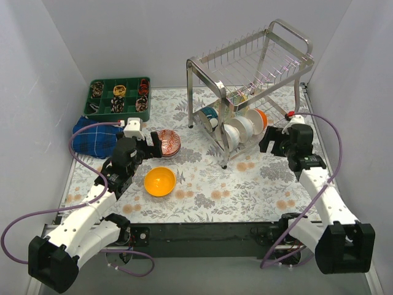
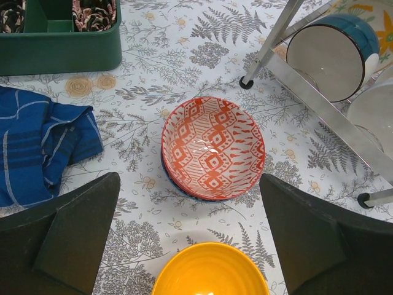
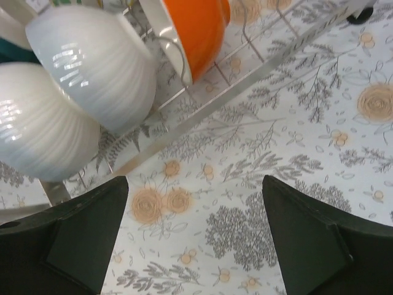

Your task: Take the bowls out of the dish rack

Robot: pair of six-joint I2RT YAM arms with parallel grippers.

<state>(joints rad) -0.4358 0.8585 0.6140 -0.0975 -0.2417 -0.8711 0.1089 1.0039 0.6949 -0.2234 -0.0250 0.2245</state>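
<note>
steel dish rack (image 1: 258, 64): lower tier holds two white bowls (image 3: 92, 67), an orange bowl (image 3: 196, 31) and a teal bowl (image 2: 334, 55), all on edge.
risk: right gripper (image 3: 196, 233), spread and empty just beside the rack, could knock one white bowl into its neighbour or snag a prong.
table: red patterned bowl (image 2: 213, 147) stacked on a darker one, yellow bowl (image 2: 209, 270) near; left gripper (image 2: 190, 239) wide apart, holding nothing.
green tray (image 2: 61, 46): small patterned pieces, unclear what.
</note>
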